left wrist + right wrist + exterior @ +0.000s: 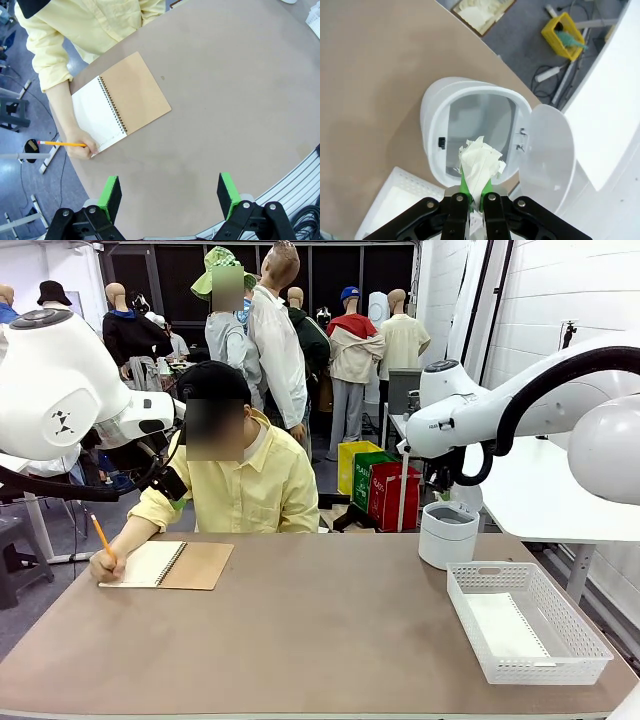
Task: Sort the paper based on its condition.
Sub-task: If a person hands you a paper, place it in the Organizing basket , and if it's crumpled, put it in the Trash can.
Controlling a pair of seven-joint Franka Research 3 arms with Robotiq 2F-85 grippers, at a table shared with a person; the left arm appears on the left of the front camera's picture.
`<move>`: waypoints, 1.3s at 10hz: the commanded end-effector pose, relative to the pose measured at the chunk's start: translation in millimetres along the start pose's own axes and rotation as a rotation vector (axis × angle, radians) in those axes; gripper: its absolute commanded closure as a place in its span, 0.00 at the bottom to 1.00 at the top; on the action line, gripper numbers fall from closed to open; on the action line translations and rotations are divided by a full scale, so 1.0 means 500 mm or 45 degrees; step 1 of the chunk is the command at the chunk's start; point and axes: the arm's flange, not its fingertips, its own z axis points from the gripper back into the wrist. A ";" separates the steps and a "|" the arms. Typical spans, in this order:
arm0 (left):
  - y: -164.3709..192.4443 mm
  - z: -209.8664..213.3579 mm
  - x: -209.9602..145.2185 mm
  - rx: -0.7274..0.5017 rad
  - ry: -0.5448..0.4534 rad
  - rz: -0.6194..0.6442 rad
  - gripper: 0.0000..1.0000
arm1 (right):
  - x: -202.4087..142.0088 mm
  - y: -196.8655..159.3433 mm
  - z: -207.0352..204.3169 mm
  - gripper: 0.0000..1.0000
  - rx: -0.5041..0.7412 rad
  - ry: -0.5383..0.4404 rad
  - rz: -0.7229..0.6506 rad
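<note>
Right gripper (472,187) is clamped on a crumpled wad (479,162) of white paper. The jaws are nearly together, with the wad sticking up past the fingertips. It hangs directly over the white bin (432,120), whose lid (550,150) is flipped open to the side; I can't tell what's inside the bin. In the front view the bin (447,535) sits on the right side of the table (320,640), with the white mesh basket (590,645) just beside it, nearer the robot. One flat sheet (505,625) lies in the basket. Left gripper (170,192) has its jaws wide apart, green pads (111,192) holding nothing, and hovers above bare tabletop at the robot's left. Beyond it lies an open spiral notebook (132,92) with a brown cover. The person's hand (82,147) rests on the white page, holding a pencil (60,144).
</note>
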 end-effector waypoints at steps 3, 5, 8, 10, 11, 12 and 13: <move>0.001 0.000 0.000 -0.002 -0.007 -0.003 0.00 | -0.002 -0.007 -0.038 1.00 -0.059 0.025 -0.079; 0.001 0.000 0.000 -0.002 -0.007 -0.003 0.00 | 0.000 -0.002 -0.056 1.00 -0.064 0.023 -0.084; 0.001 0.000 0.000 -0.002 -0.007 -0.003 0.00 | 0.005 -0.001 -0.064 1.00 -0.090 0.011 -0.098; 0.001 0.000 0.000 -0.002 -0.007 -0.003 0.00 | 0.004 -0.001 -0.067 0.60 -0.086 0.007 -0.110; 0.001 0.000 0.000 -0.002 -0.007 -0.003 0.00 | 0.005 0.000 -0.065 0.40 -0.085 0.003 -0.107; 0.001 0.000 0.000 -0.002 -0.007 -0.003 0.00 | 0.007 0.004 -0.063 0.20 -0.085 0.005 -0.101; 0.001 0.000 0.000 -0.002 -0.007 -0.003 0.00 | 0.008 0.009 -0.058 0.00 -0.084 -0.002 -0.095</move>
